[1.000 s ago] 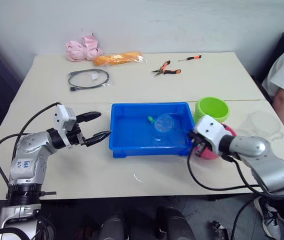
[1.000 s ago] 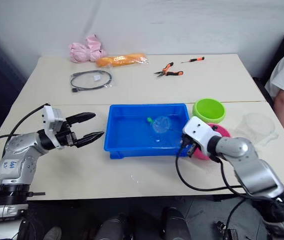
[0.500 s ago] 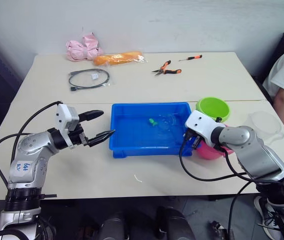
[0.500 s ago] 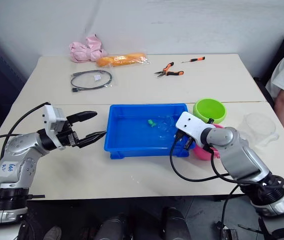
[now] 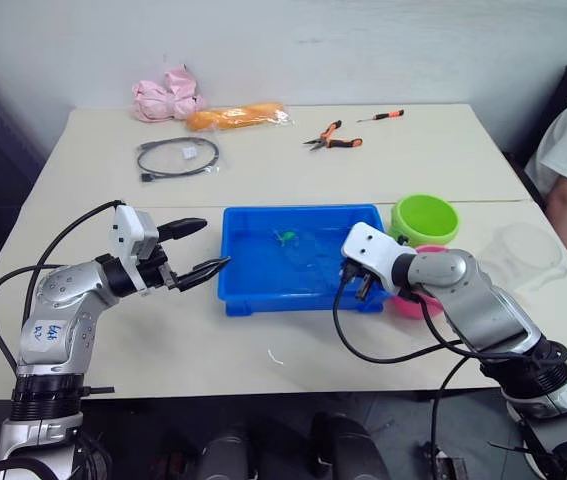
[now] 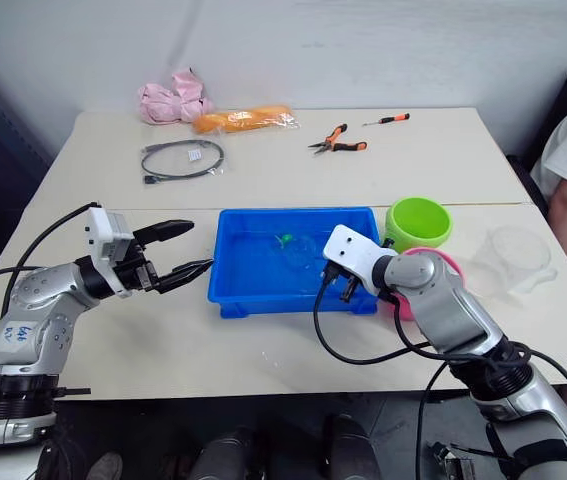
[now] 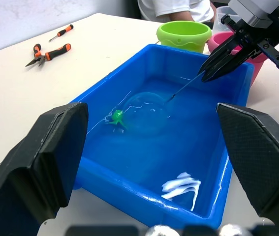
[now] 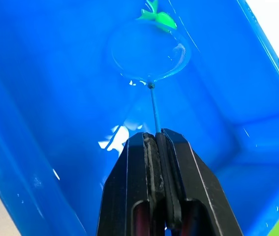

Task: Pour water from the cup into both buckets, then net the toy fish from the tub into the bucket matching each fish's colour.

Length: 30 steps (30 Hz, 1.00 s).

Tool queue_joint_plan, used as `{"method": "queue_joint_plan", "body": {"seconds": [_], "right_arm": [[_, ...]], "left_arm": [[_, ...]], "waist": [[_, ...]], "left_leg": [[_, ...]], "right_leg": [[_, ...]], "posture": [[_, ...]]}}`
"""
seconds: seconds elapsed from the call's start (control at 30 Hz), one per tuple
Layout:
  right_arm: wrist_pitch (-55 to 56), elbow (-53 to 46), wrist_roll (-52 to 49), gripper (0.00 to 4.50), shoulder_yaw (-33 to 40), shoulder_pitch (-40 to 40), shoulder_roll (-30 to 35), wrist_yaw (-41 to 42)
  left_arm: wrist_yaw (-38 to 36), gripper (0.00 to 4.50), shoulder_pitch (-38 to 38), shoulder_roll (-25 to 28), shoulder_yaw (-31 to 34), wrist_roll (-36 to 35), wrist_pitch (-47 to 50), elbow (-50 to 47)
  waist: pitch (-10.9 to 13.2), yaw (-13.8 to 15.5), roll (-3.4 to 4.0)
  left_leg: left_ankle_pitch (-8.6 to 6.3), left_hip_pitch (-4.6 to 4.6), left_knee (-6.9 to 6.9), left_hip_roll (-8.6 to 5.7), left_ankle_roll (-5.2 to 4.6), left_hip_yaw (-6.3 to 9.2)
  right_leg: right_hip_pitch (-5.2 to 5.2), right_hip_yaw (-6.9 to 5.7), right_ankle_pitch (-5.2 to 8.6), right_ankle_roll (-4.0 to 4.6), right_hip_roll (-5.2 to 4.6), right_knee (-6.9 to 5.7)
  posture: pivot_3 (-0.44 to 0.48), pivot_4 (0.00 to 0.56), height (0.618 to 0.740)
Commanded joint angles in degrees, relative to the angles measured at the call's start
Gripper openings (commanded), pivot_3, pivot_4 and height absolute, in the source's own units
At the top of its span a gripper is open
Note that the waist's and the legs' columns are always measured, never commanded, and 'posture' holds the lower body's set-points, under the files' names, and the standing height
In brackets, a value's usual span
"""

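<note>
Cream table, cluttered at the upper edge with pliers (image 5: pixel 331 138) and a coiled cable (image 5: pixel 176 157), carries the blue tub (image 5: pixel 235 270) at centre frame. Right gripper (image 8: pixel 154 142), fingers clamped on the net (image 8: pixel 149 50) handle, holds the hoop beside a green fish (image 8: pixel 157 18). Left gripper (image 5: pixel 199 250) waits with fingers apart (idle). Best to slide the rim under the fish, then lift level toward the green bucket (image 5: pixel 424 219).

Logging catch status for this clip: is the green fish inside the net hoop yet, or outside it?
Outside. The green fish sits at the far rim of the net, whose mesh holds nothing; the right pincer grips its handle.
</note>
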State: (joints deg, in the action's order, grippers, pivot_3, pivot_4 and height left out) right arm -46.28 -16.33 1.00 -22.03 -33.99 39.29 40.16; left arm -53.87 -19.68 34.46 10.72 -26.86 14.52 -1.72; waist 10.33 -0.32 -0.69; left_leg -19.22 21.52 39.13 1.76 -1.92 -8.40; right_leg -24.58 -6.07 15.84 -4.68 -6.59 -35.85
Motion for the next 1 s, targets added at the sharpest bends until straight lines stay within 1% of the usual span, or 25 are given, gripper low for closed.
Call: {"method": "queue_joint_plan", "body": {"seconds": [0.03,0.1,0.2,0.33,0.43,0.63,0.8,0.87,1.0], "right_arm": [[-3.67,-2.02,-0.94,0.00,3.32,-0.34,-0.74,-0.36],[-6.40,-2.44,-1.84,0.00,3.83,-0.88,-1.73,-0.40],[-10.59,-3.21,-1.02,0.00,2.71,-2.17,-1.82,-0.75],[-15.75,-4.06,-2.51,0.00,3.78,-2.90,-2.05,-0.57],[-14.81,-1.84,-2.47,0.00,3.38,-2.99,-3.18,-1.56],[-9.87,2.52,-3.17,0.00,3.81,-4.33,-10.18,-3.85],[-4.53,4.27,-2.76,0.00,3.71,-5.39,-12.35,-4.38],[-3.50,3.47,-3.18,0.00,4.03,-5.37,-12.36,-3.88],[-1.81,-1.68,-7.63,0.00,7.02,-3.04,-11.69,-0.25]], "left_arm": [[0.02,4.44,-0.42,0.64,1.00,-1.21,-0.12,-2.22],[-0.11,4.44,-0.30,0.86,1.16,-1.27,-0.06,-2.17],[-0.14,4.44,0.38,1.21,1.46,-1.34,0.08,-2.63],[-0.12,4.44,1.42,1.98,2.42,-1.55,0.25,-3.12],[-0.06,4.44,2.10,2.01,2.53,-1.59,0.09,-3.31],[0.31,4.44,2.03,1.81,2.45,-1.61,0.29,-3.52],[0.44,4.44,1.94,1.73,2.43,-1.57,0.30,-3.34],[0.44,4.44,1.94,1.69,2.44,-1.58,0.26,-3.24],[0.37,4.44,1.85,1.59,2.44,-1.64,0.14,-2.95]], "waist": [[0.00,-0.02,0.00],[0.00,-0.01,0.00],[0.00,-0.12,0.00],[0.00,-0.36,0.00],[0.00,-0.59,0.00],[0.00,-1.32,0.00],[0.00,-1.37,0.00],[0.00,-1.37,0.00],[0.00,-1.34,0.00]], "left_leg": [[0.00,0.00,0.00,0.00,0.00,0.00],[0.00,0.00,0.00,0.01,0.00,0.00],[0.00,0.00,0.00,0.02,0.01,0.01],[-0.02,0.01,-0.02,0.03,0.03,0.01],[-0.03,0.01,-0.02,0.03,0.04,0.02],[-0.03,0.02,-0.04,0.02,0.04,0.01],[-0.04,0.03,-0.06,0.02,0.04,0.00],[-0.04,0.03,-0.06,0.02,0.04,0.00],[-0.04,0.03,-0.06,0.02,0.04,0.01]], "right_leg": [[0.00,0.00,0.00,0.00,0.00,0.00],[0.00,0.00,0.00,0.00,0.00,0.00],[-0.01,0.01,0.00,0.00,0.00,-0.01],[-0.03,0.01,0.00,0.00,0.00,0.00],[-0.03,0.02,0.00,0.00,0.00,0.01],[-0.03,0.01,0.00,0.00,0.00,-0.01],[-0.04,-0.01,0.00,0.00,0.01,0.01],[-0.04,0.00,0.00,0.00,0.01,0.01],[-0.05,0.01,0.00,0.00,0.01,0.01]], "posture": [[0.000,0.150,0.740],[0.000,0.150,0.740],[0.000,0.150,0.740],[0.000,0.150,0.740],[0.000,0.150,0.740],[0.000,0.150,0.740],[0.000,0.150,0.740],[0.000,0.150,0.740],[0.000,0.150,0.740]]}}
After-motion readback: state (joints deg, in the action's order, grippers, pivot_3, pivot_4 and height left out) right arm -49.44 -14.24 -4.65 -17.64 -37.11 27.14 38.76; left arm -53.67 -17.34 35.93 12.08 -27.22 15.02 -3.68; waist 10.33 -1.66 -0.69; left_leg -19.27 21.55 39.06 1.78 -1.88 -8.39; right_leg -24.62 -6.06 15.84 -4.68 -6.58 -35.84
